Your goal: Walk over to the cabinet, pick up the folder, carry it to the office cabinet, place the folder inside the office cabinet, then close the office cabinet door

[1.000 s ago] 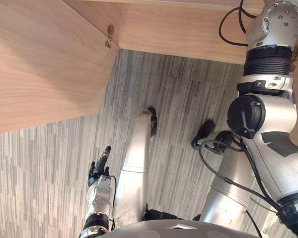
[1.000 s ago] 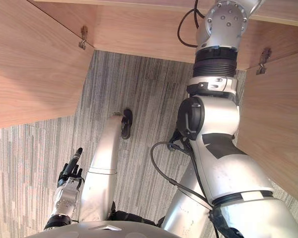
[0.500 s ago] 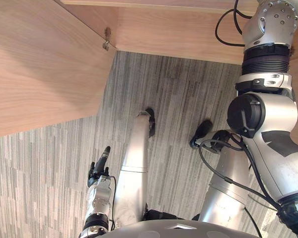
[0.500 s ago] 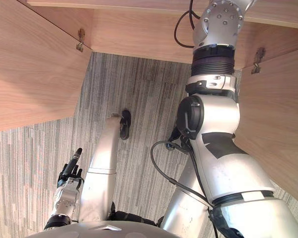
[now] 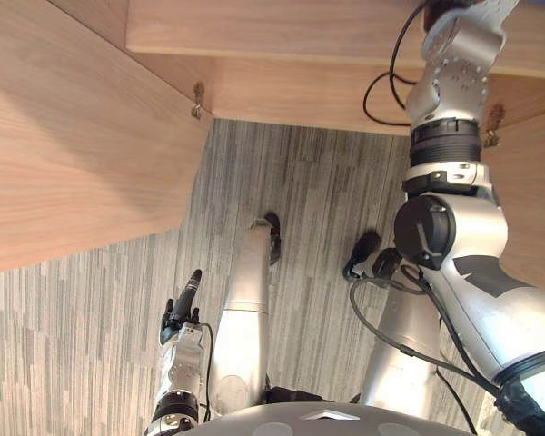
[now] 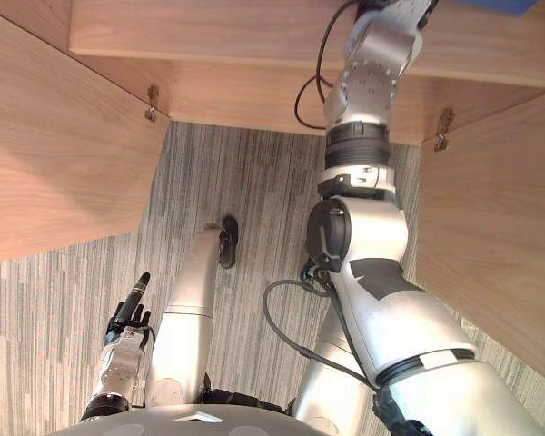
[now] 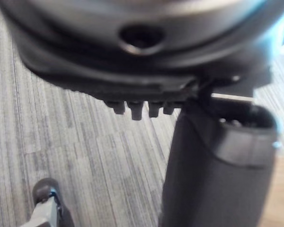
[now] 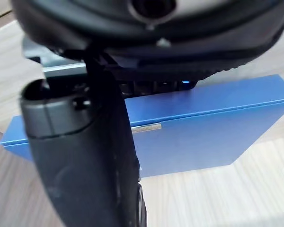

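Wooden shelf [image 8: 255, 189] shows around blue folder [image 8: 203, 127], right hand [image 8: 80, 156] close.

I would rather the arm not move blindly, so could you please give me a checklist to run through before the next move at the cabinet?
1. Cabinet doors open: ok. The left door and the right door both stand swung out.
2. Folder lying flat: ok. The blue folder rests on the wooden shelf.
3. Right hand at the folder: ok. The right hand is up in the cabinet, right by the folder.
4. Grip on the folder: cannot tell.
5. Left hand free: ok. The left hand hangs open over the carpet, holding nothing.
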### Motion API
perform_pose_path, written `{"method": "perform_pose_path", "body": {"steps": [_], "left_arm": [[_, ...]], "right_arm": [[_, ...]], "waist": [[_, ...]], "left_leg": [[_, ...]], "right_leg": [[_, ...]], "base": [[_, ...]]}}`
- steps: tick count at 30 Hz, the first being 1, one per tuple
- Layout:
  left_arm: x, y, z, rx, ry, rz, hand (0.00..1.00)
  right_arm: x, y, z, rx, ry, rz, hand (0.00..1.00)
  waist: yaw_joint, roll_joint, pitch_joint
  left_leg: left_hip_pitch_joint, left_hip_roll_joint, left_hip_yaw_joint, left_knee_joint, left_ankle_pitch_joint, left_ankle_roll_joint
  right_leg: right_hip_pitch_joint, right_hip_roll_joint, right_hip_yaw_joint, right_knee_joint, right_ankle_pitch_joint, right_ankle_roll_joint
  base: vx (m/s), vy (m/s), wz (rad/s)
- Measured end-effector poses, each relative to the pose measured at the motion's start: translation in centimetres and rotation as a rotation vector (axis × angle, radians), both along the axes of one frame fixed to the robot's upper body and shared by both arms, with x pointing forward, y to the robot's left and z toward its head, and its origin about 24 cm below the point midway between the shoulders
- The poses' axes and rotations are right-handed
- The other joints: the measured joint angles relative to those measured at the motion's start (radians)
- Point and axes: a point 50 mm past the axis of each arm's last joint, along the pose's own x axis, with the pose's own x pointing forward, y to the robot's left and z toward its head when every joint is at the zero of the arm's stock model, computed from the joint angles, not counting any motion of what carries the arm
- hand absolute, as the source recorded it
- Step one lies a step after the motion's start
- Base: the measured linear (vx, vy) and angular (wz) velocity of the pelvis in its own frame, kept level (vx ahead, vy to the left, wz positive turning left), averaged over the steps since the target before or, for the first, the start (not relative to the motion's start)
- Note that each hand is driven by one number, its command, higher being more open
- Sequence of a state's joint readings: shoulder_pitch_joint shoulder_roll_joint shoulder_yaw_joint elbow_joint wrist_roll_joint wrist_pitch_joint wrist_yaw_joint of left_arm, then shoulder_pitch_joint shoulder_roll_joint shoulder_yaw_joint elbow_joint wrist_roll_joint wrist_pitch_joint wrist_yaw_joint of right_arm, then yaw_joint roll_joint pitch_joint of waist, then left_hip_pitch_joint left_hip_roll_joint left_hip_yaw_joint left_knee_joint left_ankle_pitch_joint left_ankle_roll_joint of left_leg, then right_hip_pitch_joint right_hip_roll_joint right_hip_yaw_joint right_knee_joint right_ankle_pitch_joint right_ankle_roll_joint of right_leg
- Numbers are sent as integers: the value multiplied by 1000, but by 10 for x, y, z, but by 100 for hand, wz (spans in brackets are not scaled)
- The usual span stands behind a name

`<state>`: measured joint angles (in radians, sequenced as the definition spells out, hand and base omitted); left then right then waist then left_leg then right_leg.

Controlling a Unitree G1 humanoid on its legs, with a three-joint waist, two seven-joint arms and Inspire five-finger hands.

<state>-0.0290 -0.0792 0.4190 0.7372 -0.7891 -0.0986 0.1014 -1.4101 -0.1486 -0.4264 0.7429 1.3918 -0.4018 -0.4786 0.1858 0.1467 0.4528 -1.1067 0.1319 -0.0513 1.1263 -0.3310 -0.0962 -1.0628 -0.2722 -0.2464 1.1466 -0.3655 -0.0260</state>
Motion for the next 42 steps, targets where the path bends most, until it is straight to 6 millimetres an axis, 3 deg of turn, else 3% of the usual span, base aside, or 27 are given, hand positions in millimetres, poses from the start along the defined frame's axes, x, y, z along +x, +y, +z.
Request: {"method": "perform_pose_path", "body": {"steps": [7, 12, 24, 27, 29, 31, 35, 42], "left_arm": [[-2, 1, -1, -2, 3, 8, 100], [-14, 3, -8, -13, 38, 31, 100], [-23, 1, -14, -22, 68, 23, 100], [-25, 3, -14, -17, 68, 18, 100], [-29, 4, -15, -14, 64, 13, 100], [-40, 7, -19, -11, 82, 15, 100], [-58, 11, -24, -9, 111, 12, 100], [-64, 27, -22, 24, 95, 6, 100]], "right_arm": [[5, -7, -30, 21, 65, -5, 100], [11, -4, -57, 47, 145, 12, 100], [17, -4, -84, 11, 247, 59, 100], [21, -6, -86, -160, 302, 76, 100], [23, -9, -86, -374, 357, 68, 100], [25, -14, -82, -624, 393, 68, 100], [28, -17, -94, -909, 510, 96, 100], [28, -26, -92, -1355, 495, 112, 100]], "waist": [[0, -11, -27], [-7, -21, -53], [-24, -53, -83], [-24, -54, -94], [-28, -55, -94], [-29, -55, -94], [-32, -55, -94], [-44, -54, -95]], "left_leg": [[106, -3, 18, -92, 9, 6], [193, -3, 29, -192, 31, 7], [344, -18, 73, -449, 131, 30], [359, -22, 75, -501, 157, 31], [364, -25, 75, -521, 167, 32], [367, -26, 75, -529, 170, 32], [386, -24, 76, -538, 171, 31], [383, -14, 77, -538, 175, 29]], "right_leg": [[105, 2, -11, -91, 14, 14], [189, 13, -23, -190, 39, 22], [338, 27, -58, -443, 147, 33], [357, 31, -70, -493, 171, 34], [363, 31, -75, -511, 180, 35], [367, 33, -77, -520, 185, 35], [385, 36, -77, -530, 186, 35], [384, 49, -76, -542, 196, 31]], "base": [[46, 31, 2], [76, 14, 0], [60, 19, 2], [17, 0, 4], [23, -5, 5], [0, 0, 0], [0, -2, -1], [-10, -8, -3]]}}
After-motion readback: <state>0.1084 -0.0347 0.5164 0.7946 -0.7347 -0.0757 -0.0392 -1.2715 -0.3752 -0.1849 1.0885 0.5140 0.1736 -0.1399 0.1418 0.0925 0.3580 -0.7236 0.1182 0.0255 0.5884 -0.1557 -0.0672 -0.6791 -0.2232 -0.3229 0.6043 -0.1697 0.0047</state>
